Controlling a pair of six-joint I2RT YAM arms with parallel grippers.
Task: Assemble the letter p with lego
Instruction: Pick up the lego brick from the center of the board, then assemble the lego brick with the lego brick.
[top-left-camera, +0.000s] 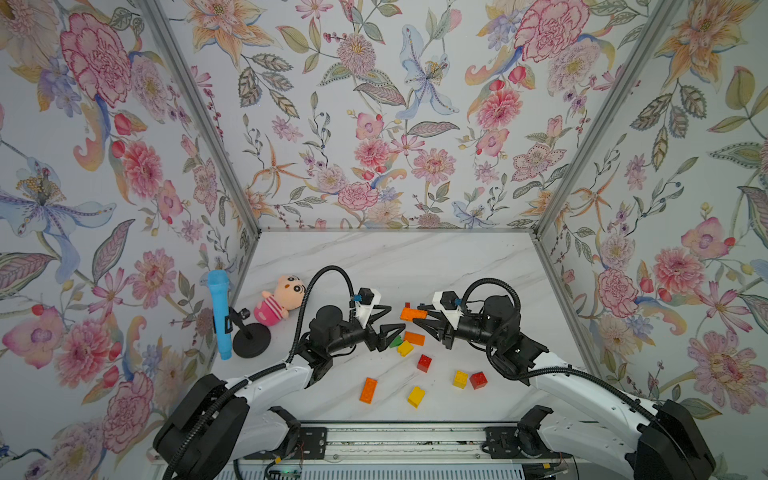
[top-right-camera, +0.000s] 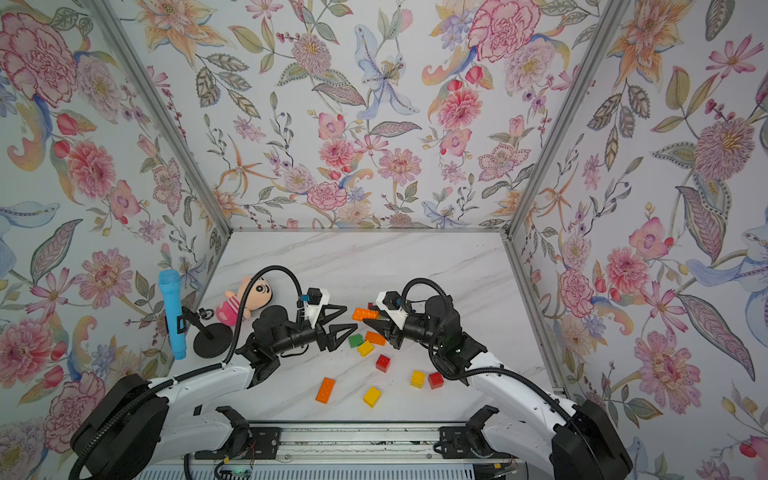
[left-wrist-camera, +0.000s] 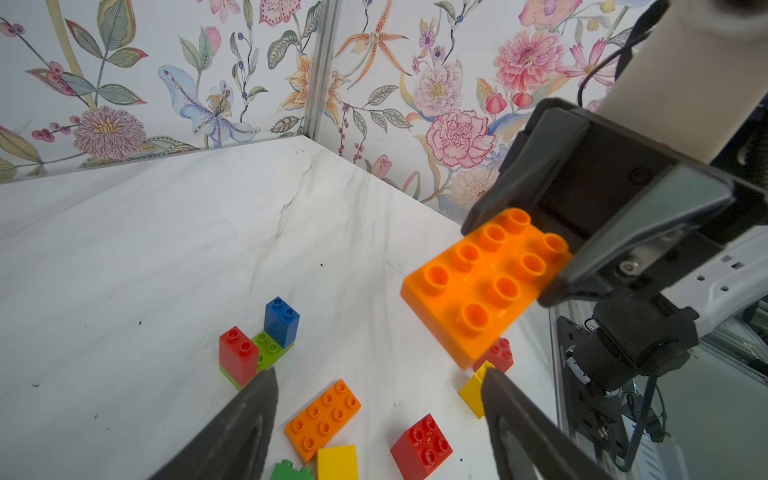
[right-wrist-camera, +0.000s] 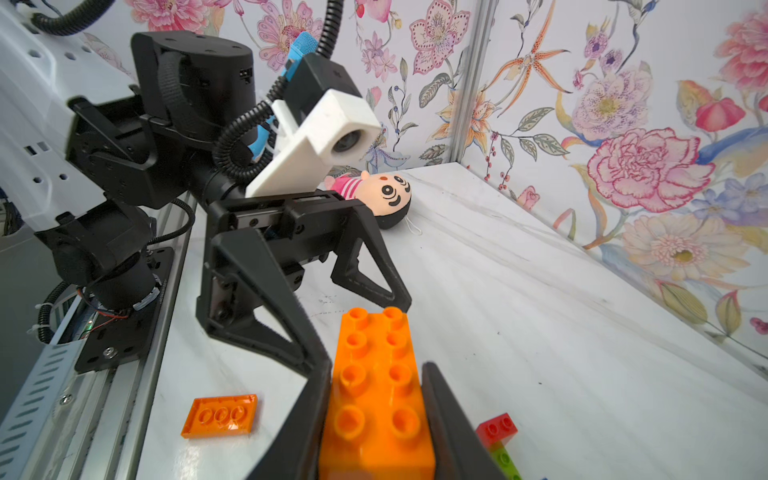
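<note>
The long orange brick (top-left-camera: 411, 313) is raised clear of the tabletop (top-left-camera: 415, 257), studs facing up. The right claw (right-wrist-camera: 375, 365) clamps it across its width at one end. The free end points at the left claw (top-left-camera: 397, 318), whose jaws stand wide apart with nothing between them; contact between brick and nearer fingertip cannot be confirmed. Just beyond, a red, green and blue stack (left-wrist-camera: 259, 349) stands on the tabletop. Nearer the robot lie a second orange brick (top-left-camera: 414, 338), a green brick (top-left-camera: 395, 341), a yellow brick (top-left-camera: 405, 348) and a red brick (top-left-camera: 424, 363). A plush doll (top-left-camera: 279, 301) and a blue microphone (top-left-camera: 219, 313) sit well apart on the left.
</note>
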